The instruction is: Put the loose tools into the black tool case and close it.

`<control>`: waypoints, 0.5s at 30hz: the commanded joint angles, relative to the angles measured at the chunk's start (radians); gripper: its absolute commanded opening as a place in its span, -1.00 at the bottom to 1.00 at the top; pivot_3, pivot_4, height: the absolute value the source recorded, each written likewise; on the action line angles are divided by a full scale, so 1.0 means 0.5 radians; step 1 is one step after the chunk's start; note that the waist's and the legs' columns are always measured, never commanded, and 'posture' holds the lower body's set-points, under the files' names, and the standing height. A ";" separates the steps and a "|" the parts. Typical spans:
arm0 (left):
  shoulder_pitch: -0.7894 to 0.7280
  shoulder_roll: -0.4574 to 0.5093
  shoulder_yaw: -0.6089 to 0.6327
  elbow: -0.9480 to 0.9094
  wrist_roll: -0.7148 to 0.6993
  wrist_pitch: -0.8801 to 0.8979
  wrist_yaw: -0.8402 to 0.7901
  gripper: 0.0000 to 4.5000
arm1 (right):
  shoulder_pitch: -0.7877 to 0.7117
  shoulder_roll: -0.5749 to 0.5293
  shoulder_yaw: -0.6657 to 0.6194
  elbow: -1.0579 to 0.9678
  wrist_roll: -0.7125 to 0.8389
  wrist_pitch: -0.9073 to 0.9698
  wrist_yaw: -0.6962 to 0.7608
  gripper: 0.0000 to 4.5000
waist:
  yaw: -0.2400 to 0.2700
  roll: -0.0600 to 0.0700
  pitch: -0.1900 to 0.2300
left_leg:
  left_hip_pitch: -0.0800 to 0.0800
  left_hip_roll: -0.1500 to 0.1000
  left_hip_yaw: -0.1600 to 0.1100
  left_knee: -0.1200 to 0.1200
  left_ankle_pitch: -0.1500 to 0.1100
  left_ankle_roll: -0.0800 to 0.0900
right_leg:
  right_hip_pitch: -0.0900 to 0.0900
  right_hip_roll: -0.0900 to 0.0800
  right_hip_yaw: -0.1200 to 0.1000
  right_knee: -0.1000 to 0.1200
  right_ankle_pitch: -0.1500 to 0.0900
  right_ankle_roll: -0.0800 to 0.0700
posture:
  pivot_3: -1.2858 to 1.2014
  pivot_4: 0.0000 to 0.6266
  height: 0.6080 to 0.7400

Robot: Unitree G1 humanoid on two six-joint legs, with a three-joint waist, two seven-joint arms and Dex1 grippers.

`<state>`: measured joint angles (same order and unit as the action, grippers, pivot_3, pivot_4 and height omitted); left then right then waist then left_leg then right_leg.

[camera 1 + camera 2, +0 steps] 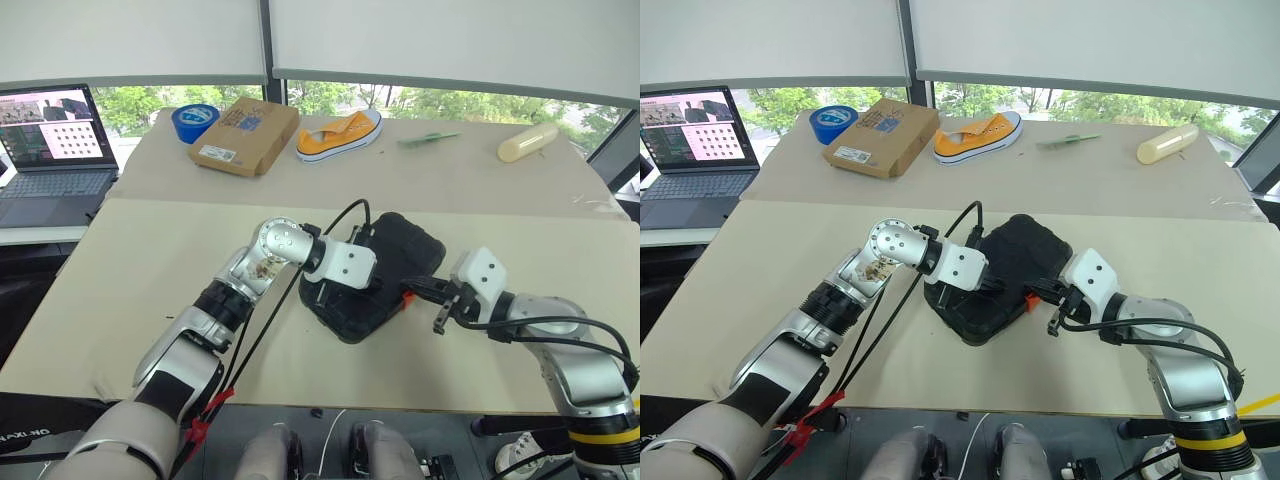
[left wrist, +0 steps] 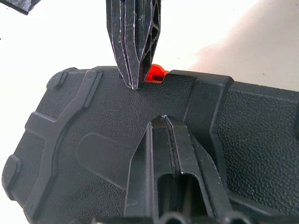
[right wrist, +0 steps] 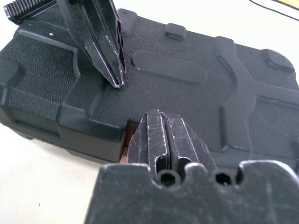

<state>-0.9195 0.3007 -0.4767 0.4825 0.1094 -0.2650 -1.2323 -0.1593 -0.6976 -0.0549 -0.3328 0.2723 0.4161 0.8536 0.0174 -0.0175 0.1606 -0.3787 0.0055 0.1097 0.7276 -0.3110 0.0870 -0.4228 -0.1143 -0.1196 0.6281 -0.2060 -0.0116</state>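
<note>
The black tool case lies closed on the table in front of me, textured lid up. Its small orange latch sits on the edge facing my right arm. My left gripper is shut, with its tips resting on the lid a short way in from the latch. My right gripper is also shut and holds nothing; it points at the latch edge from the right, its tips just above the lid. The two grippers' tips are close together over the lid. The loose tools are out of view.
At the far side of the table are a big blue tape roll, a brown cardboard box, an orange shoe, a small green item and a cream cylinder. A laptop stands at the far left.
</note>
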 commanded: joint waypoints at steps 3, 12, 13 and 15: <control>0.229 0.305 0.306 -0.275 -0.310 0.673 -0.145 -0.71 | 0.045 -0.342 -0.410 -0.025 0.441 0.196 0.429 -0.67 | -0.021 0.003 0.002 | -0.002 0.000 0.000 0.000 0.000 0.000 | -0.003 0.000 0.001 0.000 0.000 0.000 | 0.03 -0.52 0.87; 0.857 1.120 1.026 -1.269 -1.217 1.856 -0.338 0.71 | 0.147 -0.878 -0.691 0.377 0.697 0.350 1.034 0.67 | -0.021 0.008 0.010 | 0.001 0.010 0.000 -0.011 0.002 -0.010 | -0.005 0.005 -0.001 -0.003 -0.002 -0.002 | 0.03 -0.52 0.87; 0.927 1.160 1.089 -1.337 -1.254 1.907 -0.306 0.86 | 0.133 -0.886 -0.693 0.412 0.690 0.325 1.050 0.81 | -0.010 0.008 0.010 | -0.001 0.008 -0.001 -0.010 0.001 -0.008 | -0.005 0.004 -0.001 -0.005 -0.003 0.000 | 0.03 -0.52 0.87; 1.068 1.219 1.235 -1.460 -1.338 2.010 -0.228 1.00 | 0.090 -0.883 -0.704 0.453 0.708 0.313 1.066 1.00 | -0.004 0.009 0.011 | -0.002 0.006 -0.001 -0.010 -0.001 -0.006 | -0.005 0.000 0.001 -0.008 -0.005 0.003 | 0.03 -0.52 0.87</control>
<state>-0.4055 0.8926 0.0710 -0.1772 -0.5062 0.6926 -1.3783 -0.0937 -1.1198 -0.3709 -0.1176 0.6059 0.5908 1.3653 0.0153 -0.0128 0.1661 -0.3794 0.0077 0.1093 0.7227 -0.3116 0.0842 -0.4248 -0.1147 -0.1191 0.6240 -0.2082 -0.0101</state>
